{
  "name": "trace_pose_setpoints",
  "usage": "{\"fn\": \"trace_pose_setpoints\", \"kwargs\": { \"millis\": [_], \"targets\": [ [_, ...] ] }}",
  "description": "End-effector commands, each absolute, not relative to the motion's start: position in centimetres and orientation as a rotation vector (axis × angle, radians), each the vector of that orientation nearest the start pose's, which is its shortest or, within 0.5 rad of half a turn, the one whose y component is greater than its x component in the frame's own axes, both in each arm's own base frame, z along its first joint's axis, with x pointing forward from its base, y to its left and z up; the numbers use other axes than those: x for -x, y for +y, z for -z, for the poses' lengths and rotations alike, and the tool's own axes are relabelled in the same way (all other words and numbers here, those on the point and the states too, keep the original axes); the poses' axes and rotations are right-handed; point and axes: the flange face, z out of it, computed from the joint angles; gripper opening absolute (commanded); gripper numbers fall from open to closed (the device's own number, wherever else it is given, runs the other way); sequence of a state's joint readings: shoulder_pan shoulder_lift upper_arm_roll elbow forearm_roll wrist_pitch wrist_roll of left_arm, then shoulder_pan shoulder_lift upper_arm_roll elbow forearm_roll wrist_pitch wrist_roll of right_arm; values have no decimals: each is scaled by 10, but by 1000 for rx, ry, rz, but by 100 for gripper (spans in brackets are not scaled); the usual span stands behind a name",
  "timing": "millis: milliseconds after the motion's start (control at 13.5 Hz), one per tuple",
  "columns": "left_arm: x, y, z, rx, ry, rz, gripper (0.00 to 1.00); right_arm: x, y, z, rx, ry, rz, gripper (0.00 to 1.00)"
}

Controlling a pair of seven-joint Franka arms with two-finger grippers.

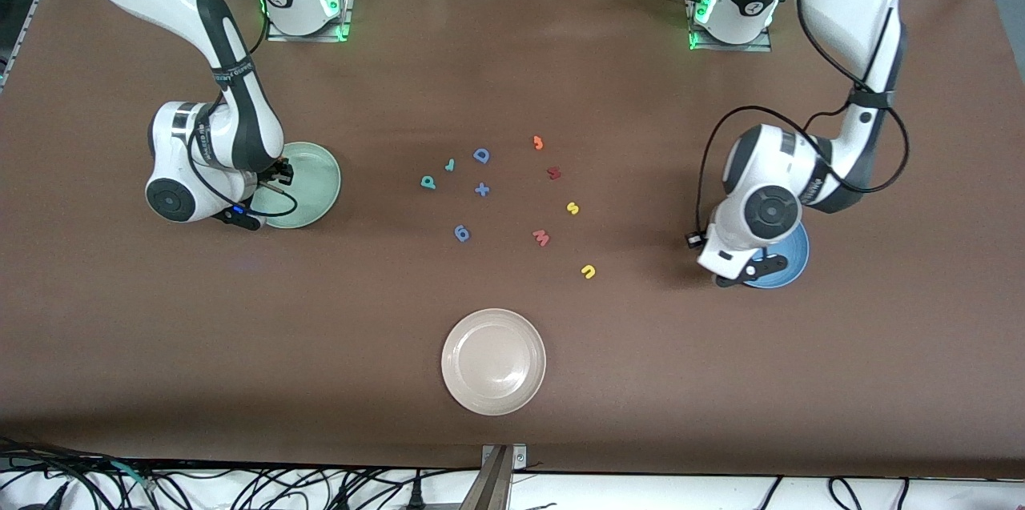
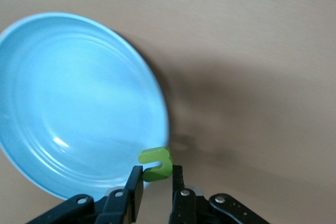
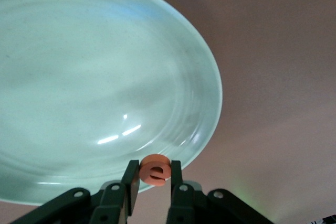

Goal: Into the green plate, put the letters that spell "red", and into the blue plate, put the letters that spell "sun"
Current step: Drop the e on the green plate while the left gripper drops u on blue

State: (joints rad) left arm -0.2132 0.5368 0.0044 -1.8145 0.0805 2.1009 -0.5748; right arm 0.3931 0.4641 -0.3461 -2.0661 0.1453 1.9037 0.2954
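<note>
My right gripper point(image 3: 154, 165) is shut on the orange "e" point(image 3: 155, 171) just above the rim of the green plate point(image 1: 312, 190), which lies at the right arm's end of the table. My left gripper point(image 2: 157, 170) is shut on the green "n" point(image 2: 156, 162) over the edge of the blue plate point(image 1: 789, 266) at the left arm's end. Both plates look empty in the wrist views. On the table between them lie the teal "d"/"p" point(image 1: 428, 182), the thin teal "r" point(image 1: 450, 165), the yellow "s" point(image 1: 572, 208) and the yellow "u" point(image 1: 588, 271).
Among the letters lie a blue "D" point(image 1: 481, 155), a blue plus point(image 1: 481, 190), a blue "6" point(image 1: 462, 233), an orange hooked piece point(image 1: 538, 142), a dark red piece point(image 1: 553, 172) and a salmon "w" point(image 1: 541, 237). A cream plate point(image 1: 493, 362) sits nearer the front camera.
</note>
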Motion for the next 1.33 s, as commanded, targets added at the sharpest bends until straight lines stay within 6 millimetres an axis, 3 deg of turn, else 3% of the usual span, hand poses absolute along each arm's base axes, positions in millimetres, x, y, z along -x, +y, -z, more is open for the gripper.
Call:
{"fn": "trace_pose_setpoints", "kwargs": {
  "millis": [0,74,148,222,297,371,445,519,593,742,890,1112,1261],
  "targets": [
    [-621,-107,-229,2922,-435,-321,22,-512,29,-177,3092,526,-951,22],
    [-623,-96,-229,2915,-450,-324,22,-511,29,-176,3092,527,-953,23],
    [-624,-92,-228,2912,-457,-326,24,-511,30,-176,3091,527,-956,36],
    [-623,-90,-226,2909,-460,-330,32,-511,30,-176,3092,527,-954,66],
    [-623,-87,-222,2897,-448,-331,48,-511,30,-176,3091,528,-954,76],
    [-623,-84,-219,2879,-426,-324,51,-513,30,-178,3091,527,-944,78],
    [-623,-79,-215,2856,-396,-320,87,-516,32,-183,3092,522,-929,79],
    [-623,-79,-213,2837,-370,-309,100,-518,38,-191,3094,524,-913,80],
    [-625,-79,-216,2839,-376,-301,100,-522,48,-201,3096,507,-888,82],
    [-637,-101,-233,2873,-423,-243,100,-529,63,-219,3069,546,-855,82],
    [-639,-141,-243,2939,-490,-243,100,-535,83,-232,3057,566,-818,82],
    [-640,-215,-230,2983,-649,-266,100,-546,133,-255,3054,684,-727,82],
    [-656,-251,-223,2962,-825,-220,100,-546,173,-259,3040,814,-678,82]
  ]
}}
